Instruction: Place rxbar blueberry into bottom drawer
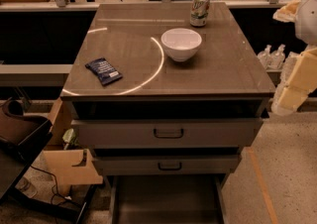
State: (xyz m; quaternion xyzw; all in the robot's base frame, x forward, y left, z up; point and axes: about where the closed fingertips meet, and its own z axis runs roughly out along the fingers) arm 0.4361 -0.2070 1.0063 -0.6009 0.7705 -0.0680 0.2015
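The rxbar blueberry (103, 71), a dark navy wrapper with a white label patch, lies flat on the left front part of the cabinet top (218, 77). The bottom drawer (166, 200) is pulled out at the foot of the cabinet, and its dark inside shows nothing in it. My gripper (286, 100) hangs at the right edge of the view, beside the cabinet's right front corner and far from the bar. It holds nothing that I can see.
A white bowl (181, 43) stands mid-top and a green-white soda can (199, 8) behind it. The two upper drawers (168, 133) with dark handles stick out slightly. A dark chair (17, 141) and cardboard (69, 166) sit at the left, and bottles (271, 55) at the right.
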